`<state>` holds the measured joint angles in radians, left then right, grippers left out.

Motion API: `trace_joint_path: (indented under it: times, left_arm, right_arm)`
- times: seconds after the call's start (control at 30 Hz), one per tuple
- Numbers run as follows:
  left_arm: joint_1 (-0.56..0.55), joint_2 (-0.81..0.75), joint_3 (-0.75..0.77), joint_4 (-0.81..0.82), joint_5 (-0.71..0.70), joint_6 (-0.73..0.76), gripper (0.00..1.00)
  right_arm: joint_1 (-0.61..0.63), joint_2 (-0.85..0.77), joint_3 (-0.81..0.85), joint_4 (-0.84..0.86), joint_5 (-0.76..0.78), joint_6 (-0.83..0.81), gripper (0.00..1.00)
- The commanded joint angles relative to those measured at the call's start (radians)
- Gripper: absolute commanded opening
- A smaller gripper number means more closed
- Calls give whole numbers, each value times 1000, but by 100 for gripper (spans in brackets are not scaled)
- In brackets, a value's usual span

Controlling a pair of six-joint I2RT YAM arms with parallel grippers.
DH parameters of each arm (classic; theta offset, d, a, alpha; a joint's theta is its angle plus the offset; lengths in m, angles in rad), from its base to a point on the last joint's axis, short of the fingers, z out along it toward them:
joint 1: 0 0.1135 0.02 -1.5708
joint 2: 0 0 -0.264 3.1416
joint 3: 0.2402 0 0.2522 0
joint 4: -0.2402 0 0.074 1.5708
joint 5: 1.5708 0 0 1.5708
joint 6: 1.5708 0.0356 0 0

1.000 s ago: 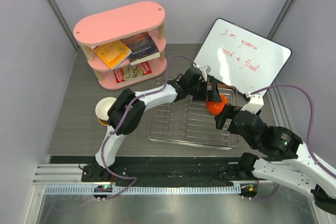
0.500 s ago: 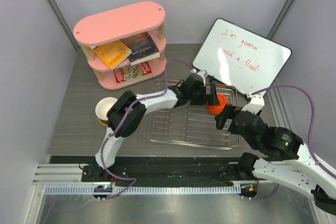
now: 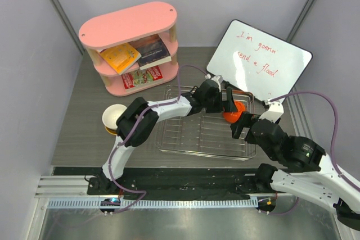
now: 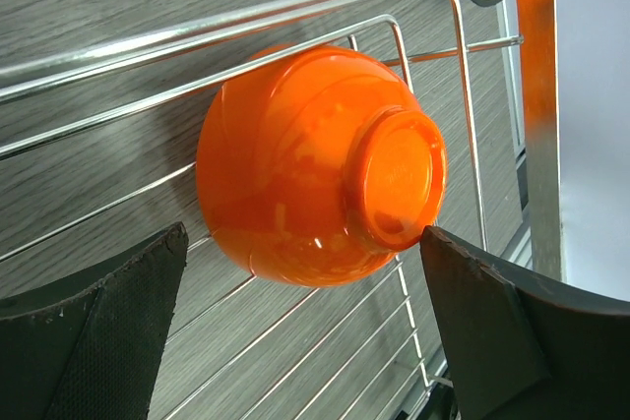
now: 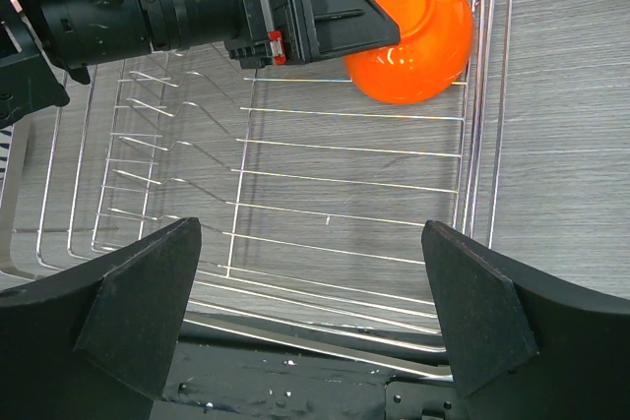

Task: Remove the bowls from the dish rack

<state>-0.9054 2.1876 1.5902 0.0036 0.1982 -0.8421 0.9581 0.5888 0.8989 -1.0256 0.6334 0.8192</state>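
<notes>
An orange-red bowl (image 3: pixel 233 112) lies tipped in the far right corner of the silver wire dish rack (image 3: pixel 185 134). In the left wrist view the bowl (image 4: pixel 315 169) shows its foot ring, resting against the rack's bars (image 4: pixel 459 56). My left gripper (image 4: pixel 300 287) is open just in front of the bowl, one finger on each side, and its right fingertip (image 4: pixel 438 243) sits at the foot ring's edge. My right gripper (image 5: pixel 308 243) is open and empty over the rack's near right part (image 5: pixel 472 145), and the bowl (image 5: pixel 418 31) lies beyond it. A cream bowl (image 3: pixel 114 117) stacked on a yellow one stands on the table left of the rack.
A pink oval shelf (image 3: pixel 130 46) with books stands at the back left. A whiteboard (image 3: pixel 259 60) leans just behind the rack's far right corner. The left arm (image 3: pixel 163 107) stretches across the rack's far edge.
My left gripper has moved down a little, closing in on the orange-red bowl. The right arm has barely moved.
</notes>
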Motion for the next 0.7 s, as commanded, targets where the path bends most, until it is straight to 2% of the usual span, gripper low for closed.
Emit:
trace_joint_path:
  times: [0.0,0.23,0.43,0.67]
  left_arm:
    - [-7,34,-25,-10,30,-63,100]
    - [-7,34,-50,41,27,-126,100]
    - [-7,29,-52,0,-40,-150,100]
    - [-9,57,-6,-94,-52,-143,100]
  right_arm:
    - [-1,2,-2,22,15,9,100]
    - [-1,-1,-2,25,17,9,100]
    - [-1,2,-2,25,18,9,100]
    - [-1,3,-8,28,20,8,100]
